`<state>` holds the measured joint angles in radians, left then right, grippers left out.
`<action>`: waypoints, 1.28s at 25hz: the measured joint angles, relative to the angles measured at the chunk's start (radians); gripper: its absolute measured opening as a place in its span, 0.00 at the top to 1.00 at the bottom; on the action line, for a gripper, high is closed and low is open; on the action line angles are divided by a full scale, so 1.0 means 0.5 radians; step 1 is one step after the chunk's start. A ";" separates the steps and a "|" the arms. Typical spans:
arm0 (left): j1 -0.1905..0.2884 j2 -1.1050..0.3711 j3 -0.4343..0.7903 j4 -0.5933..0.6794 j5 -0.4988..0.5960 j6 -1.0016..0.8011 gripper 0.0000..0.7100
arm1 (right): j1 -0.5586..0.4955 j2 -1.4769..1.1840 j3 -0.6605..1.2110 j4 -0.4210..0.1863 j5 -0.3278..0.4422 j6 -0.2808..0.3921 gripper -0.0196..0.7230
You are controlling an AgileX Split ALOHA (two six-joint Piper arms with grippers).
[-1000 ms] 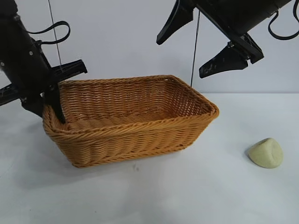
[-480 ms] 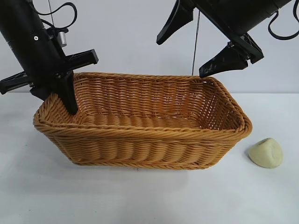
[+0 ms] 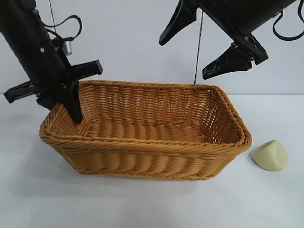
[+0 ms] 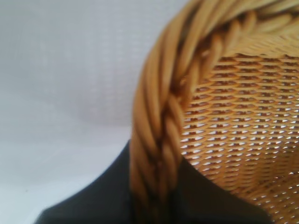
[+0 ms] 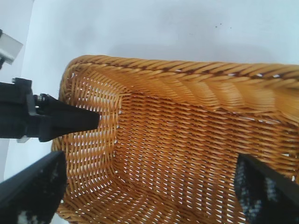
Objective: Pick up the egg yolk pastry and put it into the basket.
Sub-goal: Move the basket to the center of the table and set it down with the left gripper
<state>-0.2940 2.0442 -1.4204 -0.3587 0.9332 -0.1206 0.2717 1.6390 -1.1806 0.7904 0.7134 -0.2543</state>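
The left gripper [image 3: 71,102] is clamped on the braided rim at one short end of the large orange-tan woven wicker basket [image 3: 156,152], its jaws nearly closed with the thin wall pinched between them; the left wrist view shows the rim [image 4: 159,140] running straight down into the black gripper body. The right gripper [image 3: 206,42] hangs above the basket's far side with its jaws spread wide and nothing in them. The small pale yellowish-cream dome-shaped egg yolk pastry [image 3: 270,155] sits on the white table [image 3: 142,204], just beyond the basket's other short end and apart from it, untouched. The main risk is the basket: held by one edge only, it can pivot or tilt about that pinch, so any swing of the free end could knock the pastry away or roll it on its rounded side. The wicker may also flex and slip out of the grip. For the right gripper, the danger is a descent that catches the basket rim, or a squeeze on the dome that crushes the pastry or lets it squirt free.
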 joint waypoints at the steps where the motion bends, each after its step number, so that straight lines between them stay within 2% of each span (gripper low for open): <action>1: 0.000 0.036 0.000 0.005 -0.015 0.010 0.89 | 0.000 0.000 0.000 0.000 0.000 0.000 0.04; 6: 0.000 0.147 0.000 0.011 -0.117 0.047 0.89 | 0.000 0.000 0.000 0.000 0.000 0.000 0.04; 14: 0.000 0.176 0.000 0.037 -0.149 0.055 0.88 | 0.000 0.000 0.000 0.000 0.000 0.000 0.04; 17: 0.000 0.178 0.000 0.043 -0.151 0.055 0.83 | 0.000 0.000 0.000 0.000 0.000 0.000 0.04; 18: 0.000 0.180 0.000 0.043 -0.151 0.055 0.78 | 0.000 0.000 0.000 0.000 0.000 0.000 0.04; 20: 0.000 0.185 0.000 0.043 -0.149 0.055 0.61 | 0.000 0.000 0.000 0.000 0.000 0.000 0.04; 23: 0.000 0.187 0.000 0.043 -0.133 0.053 0.23 | 0.000 0.000 0.000 0.000 0.000 0.000 0.04; 25: 0.000 0.187 -0.008 0.043 -0.092 0.053 0.11 | 0.000 0.000 0.000 0.000 0.000 0.000 0.04; 27: 0.000 0.184 -0.032 0.045 -0.006 0.049 0.06 | 0.000 0.000 0.000 0.000 0.000 0.000 0.04; 32: 0.000 0.028 -0.191 0.135 0.198 0.051 0.03 | 0.000 0.000 0.000 0.000 0.000 0.000 0.04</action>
<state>-0.2940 2.0581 -1.5158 -0.2911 1.0324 -0.0952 0.2717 1.6390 -1.1806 0.7904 0.7134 -0.2543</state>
